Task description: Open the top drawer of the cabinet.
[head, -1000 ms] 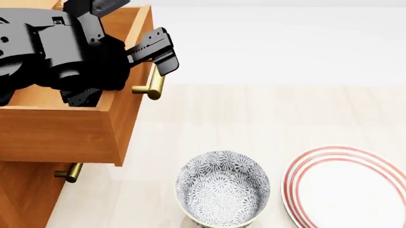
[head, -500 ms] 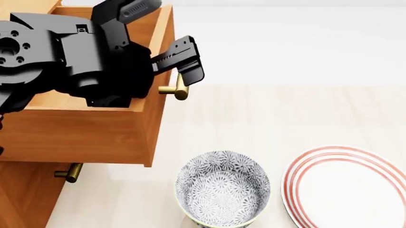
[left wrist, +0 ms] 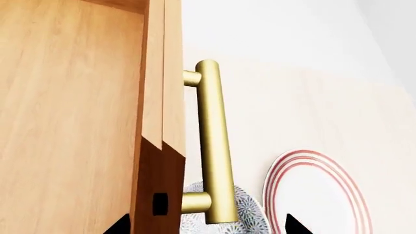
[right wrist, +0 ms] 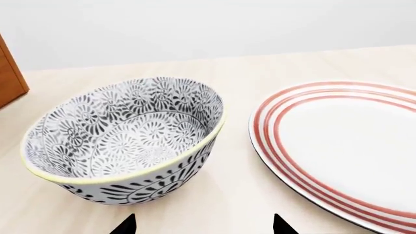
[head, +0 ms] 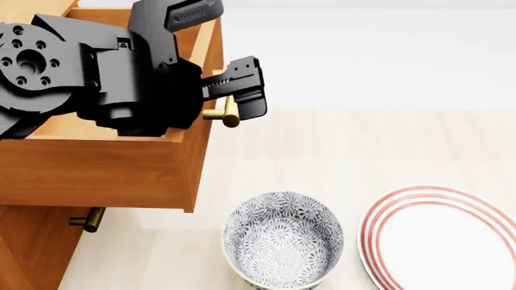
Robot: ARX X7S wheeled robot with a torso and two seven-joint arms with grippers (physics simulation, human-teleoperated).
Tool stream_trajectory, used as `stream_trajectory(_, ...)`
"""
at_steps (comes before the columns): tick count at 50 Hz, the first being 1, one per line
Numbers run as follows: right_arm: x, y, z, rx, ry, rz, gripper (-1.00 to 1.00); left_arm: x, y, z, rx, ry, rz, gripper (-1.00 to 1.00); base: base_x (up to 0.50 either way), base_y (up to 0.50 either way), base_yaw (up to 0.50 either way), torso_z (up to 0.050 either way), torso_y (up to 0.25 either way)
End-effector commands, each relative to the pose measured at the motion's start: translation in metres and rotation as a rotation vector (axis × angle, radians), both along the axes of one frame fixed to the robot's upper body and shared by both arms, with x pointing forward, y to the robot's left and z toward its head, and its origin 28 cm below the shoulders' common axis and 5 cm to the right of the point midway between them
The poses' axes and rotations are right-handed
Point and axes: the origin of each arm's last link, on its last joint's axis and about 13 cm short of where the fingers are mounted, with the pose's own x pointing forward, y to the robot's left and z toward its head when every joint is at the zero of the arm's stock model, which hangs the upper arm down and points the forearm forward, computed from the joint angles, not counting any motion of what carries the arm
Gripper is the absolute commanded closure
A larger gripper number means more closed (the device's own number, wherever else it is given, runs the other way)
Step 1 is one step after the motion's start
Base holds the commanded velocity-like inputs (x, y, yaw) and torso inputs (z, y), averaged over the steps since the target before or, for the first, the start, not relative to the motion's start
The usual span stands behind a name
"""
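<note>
The top drawer (head: 105, 172) of the cabinet (head: 28, 254) stands pulled out toward the bowl, its lighter box showing under my left arm. Its brass bar handle (head: 226, 115) sticks out from the front. In the left wrist view the handle (left wrist: 213, 146) and the edge of the drawer front (left wrist: 162, 122) both lie between the spread tips of my left gripper (left wrist: 206, 227), which is open and not clamped on the bar. One black finger (head: 243, 83) hangs outside the handle. My right gripper (right wrist: 202, 227) is open with nothing in it, low over the table near the bowl.
A patterned grey bowl (head: 282, 238) stands on the pale table just past the drawer front. A red-ringed white plate (head: 443, 241) lies to its right. A lower drawer's brass handle (head: 87, 219) shows under the open drawer.
The top drawer slid out farther to the right with my left gripper, then stopped. In the last half second only the gripper shifted slightly right.
</note>
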Motion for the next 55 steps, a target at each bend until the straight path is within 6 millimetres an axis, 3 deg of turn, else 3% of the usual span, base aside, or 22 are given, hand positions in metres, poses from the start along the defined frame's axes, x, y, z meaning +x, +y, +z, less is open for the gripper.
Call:
stream_trajectory(1, 0.001, 0.0, 0.0, 0.003, -0.007, 0.003, -1.0, -0.026, -0.043, 0.021, -0.225, 0.012, -0.2, -1.0, 0.0, 0.0, 0.0, 0.0, 0.0)
stream_trajectory(10, 0.001, 0.001, -0.002, 0.003, -0.005, 0.004, -1.0, -0.031, -0.043, 0.024, -0.184, -0.077, -0.214, -1.0, 0.0, 0.0, 0.0, 0.0, 0.001)
stream_trajectory(14, 0.0, 0.001, -0.002, 0.001, -0.002, 0.007, -1.0, -0.038, -0.039, 0.031, -0.079, -0.26, -0.204, -1.0, 0.0, 0.0, 0.0, 0.0, 0.002)
stream_trajectory(18, 0.0, 0.002, -0.002, -0.001, -0.001, 0.011, -1.0, -0.059, -0.04, 0.04, 0.019, -0.471, -0.252, -1.0, 0.0, 0.0, 0.0, 0.0, 0.005)
stream_trajectory(24, -0.001, 0.002, -0.002, -0.001, 0.003, 0.013, -1.0, -0.068, -0.038, 0.039, 0.161, -0.701, -0.255, -1.0, 0.0, 0.0, 0.0, 0.0, 0.004)
stream_trajectory(40, -0.002, 0.002, -0.003, -0.004, 0.009, 0.018, -1.0, -0.077, -0.026, 0.03, 0.223, -0.795, -0.223, -1.0, 0.0, 0.0, 0.0, 0.001, 0.001)
stream_trajectory(55, 0.0, 0.003, -0.002, -0.01, 0.007, 0.014, -1.0, -0.104, -0.01, 0.004, 0.254, -0.927, -0.247, -1.0, 0.0, 0.0, 0.0, 0.0, 0.0)
